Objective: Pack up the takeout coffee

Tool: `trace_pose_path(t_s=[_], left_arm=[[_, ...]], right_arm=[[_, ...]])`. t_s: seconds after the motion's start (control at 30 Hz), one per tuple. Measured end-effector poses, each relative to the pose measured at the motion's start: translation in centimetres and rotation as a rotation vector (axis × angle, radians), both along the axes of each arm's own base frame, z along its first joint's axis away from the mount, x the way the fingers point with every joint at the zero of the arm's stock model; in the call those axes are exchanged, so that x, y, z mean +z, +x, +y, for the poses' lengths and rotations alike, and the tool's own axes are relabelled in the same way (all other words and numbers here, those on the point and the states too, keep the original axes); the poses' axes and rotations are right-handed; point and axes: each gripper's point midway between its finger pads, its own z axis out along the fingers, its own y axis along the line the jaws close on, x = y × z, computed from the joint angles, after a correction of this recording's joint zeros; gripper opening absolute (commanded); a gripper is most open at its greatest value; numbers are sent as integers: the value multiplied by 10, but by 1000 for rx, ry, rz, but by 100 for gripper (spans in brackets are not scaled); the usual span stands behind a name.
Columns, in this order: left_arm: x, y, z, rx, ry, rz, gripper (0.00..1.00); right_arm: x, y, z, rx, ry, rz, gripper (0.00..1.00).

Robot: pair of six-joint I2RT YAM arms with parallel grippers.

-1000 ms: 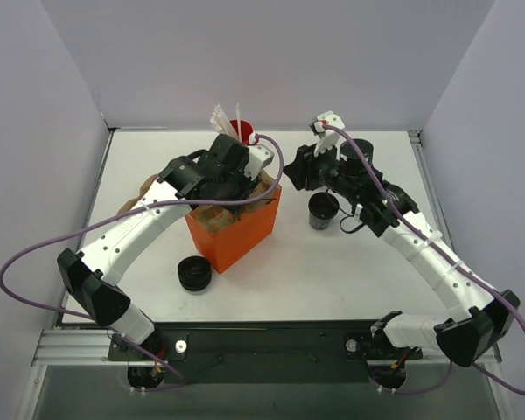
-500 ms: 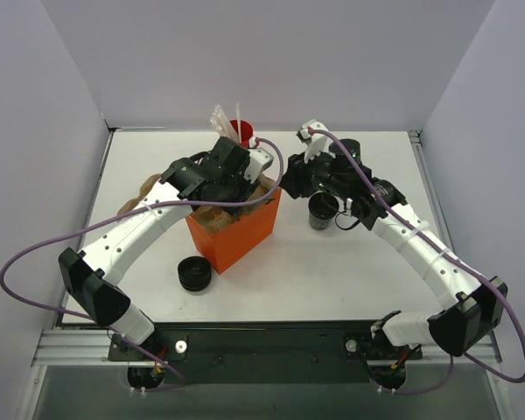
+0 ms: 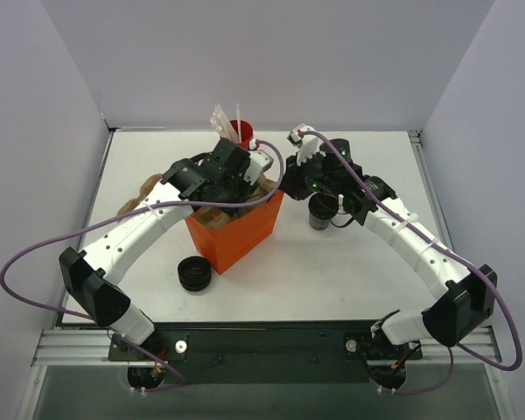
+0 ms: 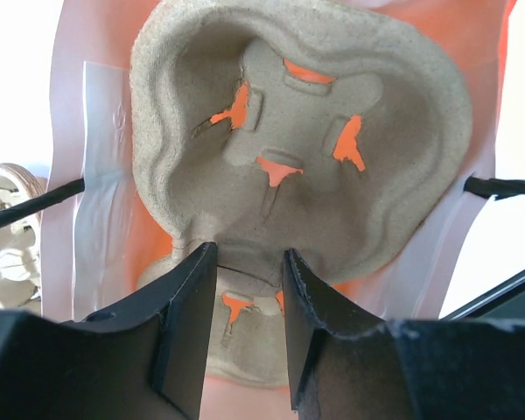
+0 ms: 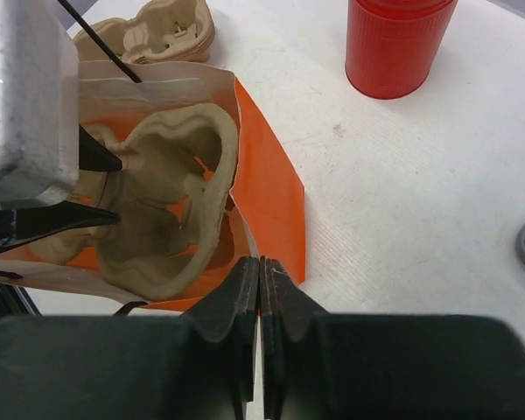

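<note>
One takeout coffee cup, small and black, stands on the table just right of the orange paper bag, partly under my right arm. A brown pulp cup carrier lies inside the bag. My left gripper reaches into the bag's mouth and is shut on the carrier's ridge. My right gripper is shut on the thin rim of the bag at its right corner, close beside the cup. In the top view the left gripper and right gripper meet over the bag's top.
A red cup of white straws stands behind the bag, also the red cup ahead of my right wrist. A low stack of black lids sits at front left. A spare pulp carrier lies left of the bag.
My right gripper came down to the bag's right rim and closed on it. The left arm and the bag have not moved.
</note>
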Motion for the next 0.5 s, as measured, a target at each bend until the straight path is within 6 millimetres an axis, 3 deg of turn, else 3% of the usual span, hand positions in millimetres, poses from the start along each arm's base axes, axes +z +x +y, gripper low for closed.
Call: trace_pose_path(t_s=[0.5], left_arm=[[-10, -2, 7, 13, 39, 14, 22]], right_arm=[[2, -18, 16, -67, -61, -40, 0]])
